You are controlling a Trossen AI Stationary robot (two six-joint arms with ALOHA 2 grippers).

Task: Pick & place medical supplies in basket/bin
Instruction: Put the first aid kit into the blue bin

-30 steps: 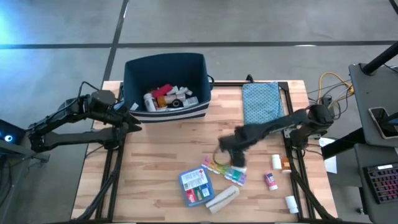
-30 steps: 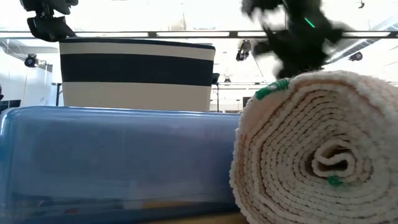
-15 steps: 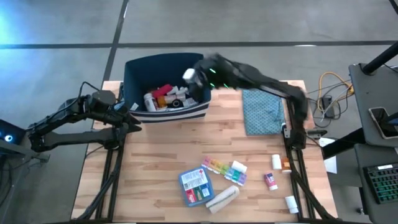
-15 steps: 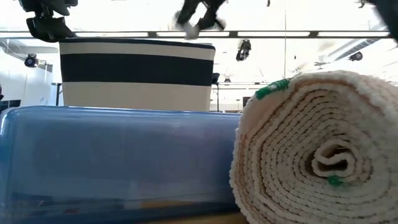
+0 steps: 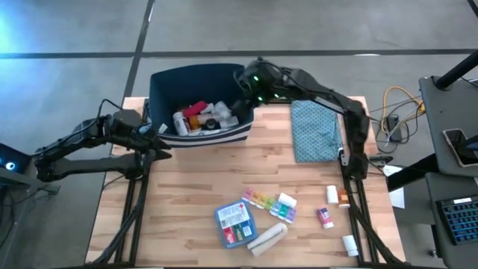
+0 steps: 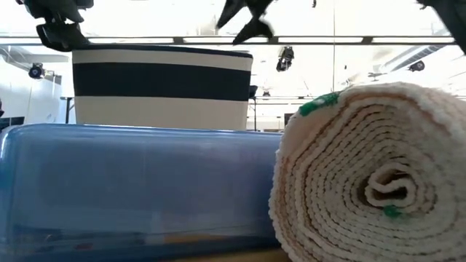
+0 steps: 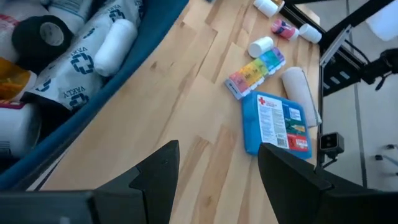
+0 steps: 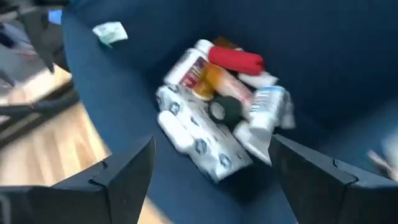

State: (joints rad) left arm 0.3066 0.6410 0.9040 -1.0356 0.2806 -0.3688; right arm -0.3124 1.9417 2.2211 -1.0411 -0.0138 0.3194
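The navy bin (image 5: 198, 72) stands at the table's far edge, and white bottles, a red tube and wrapped packets (image 8: 217, 118) lie in it. My right gripper (image 8: 211, 162) hangs open and empty over the bin's right side (image 5: 249, 93). My left gripper (image 7: 217, 152), open and empty, waits by the bin's near left corner (image 5: 157, 134). On the table's near half lie the rainbow pill organizer (image 5: 270, 203), the blue-red flat box (image 5: 234, 224) and the beige bandage roll (image 5: 267, 239). Small bottles (image 5: 333, 195) lie near the right edge.
A teal patterned pouch (image 5: 314, 125) lies right of the bin at the far edge. In the low view the blue box (image 6: 138, 189) and bandage roll (image 6: 371, 175) fill the foreground, with the bin (image 6: 160, 84) behind them. Bare wood lies between the bin and the near items.
My right gripper has risen from the table beside the pill organizer and swung toward the far edge, over the bin, carrying a small white item. That item no longer shows at its fingers. The left arm has kept still.
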